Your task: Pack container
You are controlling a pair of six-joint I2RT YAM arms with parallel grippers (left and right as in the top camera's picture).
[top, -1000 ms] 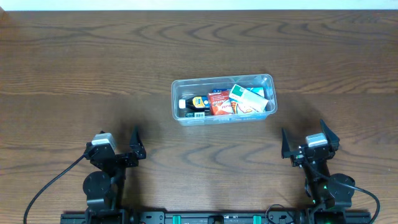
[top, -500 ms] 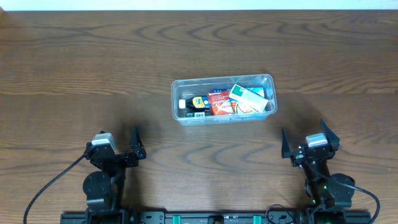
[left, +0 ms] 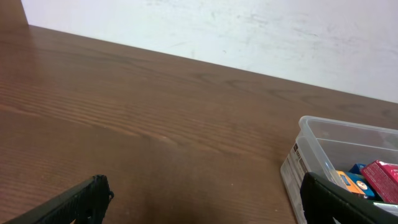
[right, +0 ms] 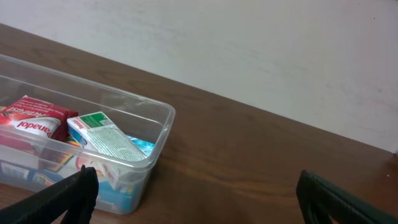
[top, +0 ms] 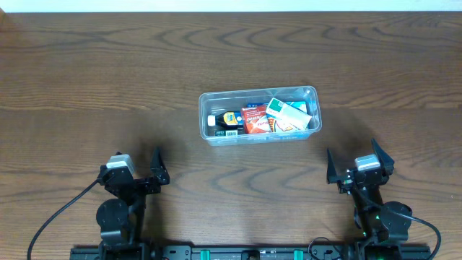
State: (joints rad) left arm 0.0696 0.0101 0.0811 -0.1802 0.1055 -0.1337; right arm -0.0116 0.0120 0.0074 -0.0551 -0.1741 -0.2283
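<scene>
The container [top: 257, 92] is sitting mid-table, lying ahead of both arms and roughly between them. Its long side is running left to right, so each arm is facing a long wall rather than a short end. The right gripper [top: 355, 162] is looking a bit nearer to it than the left gripper [top: 137, 165]. I'm guessing any next reach goes forward and inward from that side. Both are hanging back near the table's [top: 86, 72] front edge with fingers spread wide and nothing between them. As for looks, it's a clear plastic tub with rounded corners and a rim. It's already holding a red box [top: 253, 119], a white-and-green box [top: 289, 114] leaning at the right end, and a dark packet [top: 229, 119].
</scene>
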